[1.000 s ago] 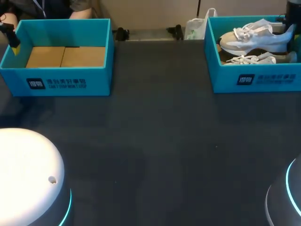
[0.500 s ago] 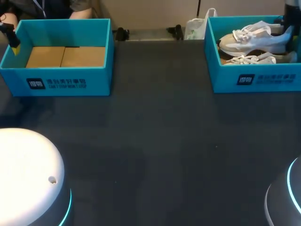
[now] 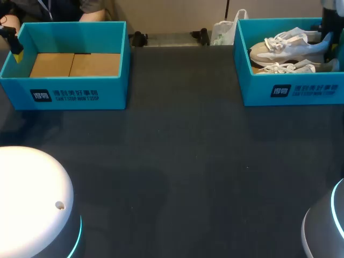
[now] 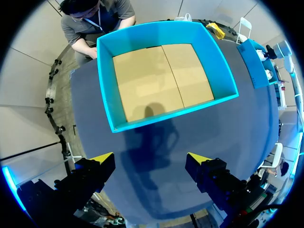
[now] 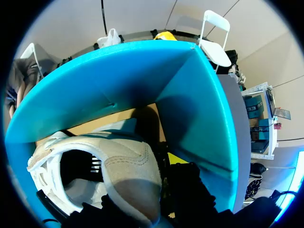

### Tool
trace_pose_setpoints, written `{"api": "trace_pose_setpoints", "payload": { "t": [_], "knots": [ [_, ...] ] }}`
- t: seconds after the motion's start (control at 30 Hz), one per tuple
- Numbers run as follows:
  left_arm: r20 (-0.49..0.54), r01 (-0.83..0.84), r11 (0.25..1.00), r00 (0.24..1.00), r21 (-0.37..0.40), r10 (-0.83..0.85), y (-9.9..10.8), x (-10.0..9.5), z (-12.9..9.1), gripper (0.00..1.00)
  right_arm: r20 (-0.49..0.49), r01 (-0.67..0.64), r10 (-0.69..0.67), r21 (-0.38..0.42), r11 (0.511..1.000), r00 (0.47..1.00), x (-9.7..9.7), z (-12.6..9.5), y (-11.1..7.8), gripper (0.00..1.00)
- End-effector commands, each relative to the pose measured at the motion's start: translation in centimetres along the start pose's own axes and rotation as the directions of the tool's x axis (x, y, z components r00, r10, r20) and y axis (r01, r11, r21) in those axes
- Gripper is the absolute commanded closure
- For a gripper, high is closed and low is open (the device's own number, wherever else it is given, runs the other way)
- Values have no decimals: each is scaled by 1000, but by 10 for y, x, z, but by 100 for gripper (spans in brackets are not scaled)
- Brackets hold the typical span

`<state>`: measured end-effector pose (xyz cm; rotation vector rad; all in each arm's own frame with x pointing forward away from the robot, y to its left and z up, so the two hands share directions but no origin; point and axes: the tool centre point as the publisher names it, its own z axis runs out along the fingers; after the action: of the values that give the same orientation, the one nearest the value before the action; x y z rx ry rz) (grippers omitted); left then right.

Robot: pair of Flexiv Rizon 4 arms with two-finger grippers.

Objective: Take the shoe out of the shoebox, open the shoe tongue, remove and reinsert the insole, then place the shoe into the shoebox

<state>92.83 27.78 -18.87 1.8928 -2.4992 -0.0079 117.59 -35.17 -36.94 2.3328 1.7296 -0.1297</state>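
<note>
Beside the shoebox (image 5: 199, 95) wall, right pincer (image 5: 153, 176) pinches the shoe (image 5: 128, 164); left pincer (image 4: 151, 158) spread.

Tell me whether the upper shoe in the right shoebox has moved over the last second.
Yes. The upper shoe has sunk lower against the back wall of the right shoebox and edged slightly toward the box's left wall.
</note>
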Motion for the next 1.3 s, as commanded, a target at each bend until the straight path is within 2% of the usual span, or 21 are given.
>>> {"api": "trace_pose_setpoints", "payload": {
  "t": [0.03, 0.7, 0.73, 0.77, 0.83, 1.13, 1.17, 1.3],
  "knots": [
    [1, 0, 1000, 1000, 0, 0, 1, 0, 0, 0, -1, 6, -6, 38, 999, 1000, 4, 5, 10, 100],
    [1, 0, 1000, 1000, 0, 0, 1, 0, 0, 0, -18, 27, -26, 85, 996, 999, 16, 15, 0, 100],
    [1, 0, 1000, 1000, 0, 0, 1, 0, 0, 0, -19, 28, -26, 86, 996, 999, 16, 15, 0, 98],
    [1, 0, 1000, 1000, 0, 0, 1, 0, 0, 0, -21, 28, -26, 87, 996, 999, 15, 15, 0, 82],
    [1, 0, 1000, 1000, 0, 0, 1, 0, 0, 0, -22, 28, -26, 86, 996, 999, 14, 13, -1, 73],
    [1, 0, 1000, 1000, 0, 0, 1, 0, 0, 0, -33, 23, -21, 78, 997, 999, 15, -1, -4, 56],
    [1, 0, 1000, 1000, 0, 0, 1, 0, 0, 0, -34, 23, -21, 75, 997, 999, 15, -4, -5, 52],
    [1, 0, 1000, 1000, 0, 0, 1, 0, 0, 0, -38, 14, -11, 60, 998, 999, 13, -20, -8, 20]
  ]
}}
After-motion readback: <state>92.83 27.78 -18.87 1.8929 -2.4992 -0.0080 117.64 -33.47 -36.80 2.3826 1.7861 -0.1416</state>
